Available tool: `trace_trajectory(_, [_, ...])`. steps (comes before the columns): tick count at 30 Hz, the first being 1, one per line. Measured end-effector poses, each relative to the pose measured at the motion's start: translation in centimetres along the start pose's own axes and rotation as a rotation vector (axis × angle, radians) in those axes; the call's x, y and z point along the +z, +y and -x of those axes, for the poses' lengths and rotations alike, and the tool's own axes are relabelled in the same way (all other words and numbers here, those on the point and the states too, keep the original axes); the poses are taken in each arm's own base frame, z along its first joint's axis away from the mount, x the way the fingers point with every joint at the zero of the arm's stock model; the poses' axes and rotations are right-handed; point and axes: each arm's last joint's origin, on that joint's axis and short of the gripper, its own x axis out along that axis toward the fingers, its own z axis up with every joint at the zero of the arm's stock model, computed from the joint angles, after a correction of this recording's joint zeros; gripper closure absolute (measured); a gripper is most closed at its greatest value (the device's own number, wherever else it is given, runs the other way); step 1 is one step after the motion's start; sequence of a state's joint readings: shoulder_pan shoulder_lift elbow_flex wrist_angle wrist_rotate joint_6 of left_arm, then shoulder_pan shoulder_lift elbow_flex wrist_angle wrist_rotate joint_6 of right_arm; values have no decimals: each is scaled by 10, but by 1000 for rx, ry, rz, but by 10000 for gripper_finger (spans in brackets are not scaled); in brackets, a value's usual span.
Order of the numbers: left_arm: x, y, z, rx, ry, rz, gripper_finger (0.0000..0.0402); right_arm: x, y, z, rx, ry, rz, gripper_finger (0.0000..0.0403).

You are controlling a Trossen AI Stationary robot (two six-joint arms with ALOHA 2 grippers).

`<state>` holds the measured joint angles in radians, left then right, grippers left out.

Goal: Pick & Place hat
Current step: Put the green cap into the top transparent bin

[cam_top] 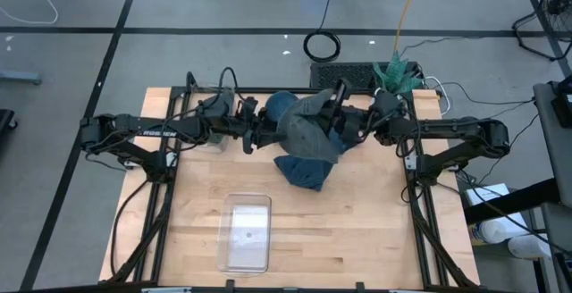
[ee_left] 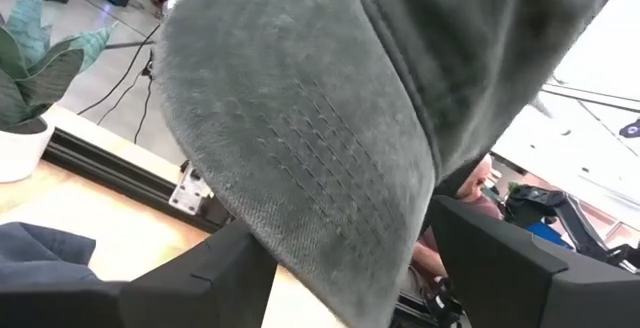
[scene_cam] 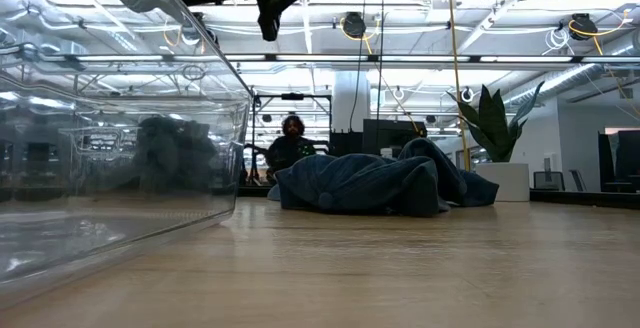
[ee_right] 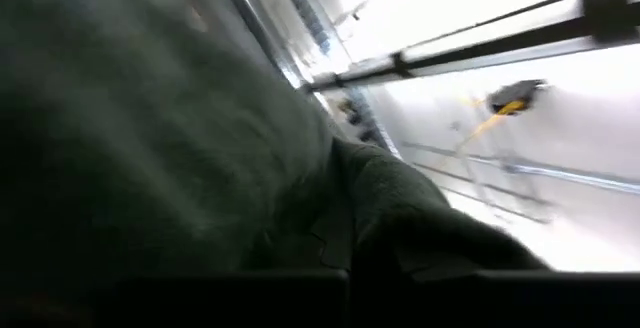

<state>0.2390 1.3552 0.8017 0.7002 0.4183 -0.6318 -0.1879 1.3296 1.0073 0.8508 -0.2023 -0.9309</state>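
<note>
2 claws (cam_top: 268, 135) (cam_top: 344, 119), 1 hat (cam_top: 308, 123)

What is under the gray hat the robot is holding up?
Under the gray hat a pile of blue clothes lies on the wooden table. Whatever sits beneath that pile is covered.

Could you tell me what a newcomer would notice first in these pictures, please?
Most striking is the grey hat, held up between both arms above the table's far middle: the left gripper at its brim, the right gripper shut on its other side. Below it, a heap of blue cloth lies on the table. A clear bin sits near the front edge.
</note>
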Motion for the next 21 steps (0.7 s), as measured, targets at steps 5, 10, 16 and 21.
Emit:
trace_trajectory(5, [0, 0, 0, -2, -3, -3, 137, 2, -6, 0, -86, 17, 64, 403])
trace_trajectory(10, [2, -1, 0, -10, -20, 34, 144, 3, -7, 0, -95, 7, 114, 403])
trace_trajectory(16, [4, -6, -1, -18, -72, 46, 140, 5, -9, 1, -122, -7, 118, 403])
trace_trajectory(21, [2, -9, -2, -30, -67, 55, 156, 3, -9, 1, -131, 31, 121, 403])
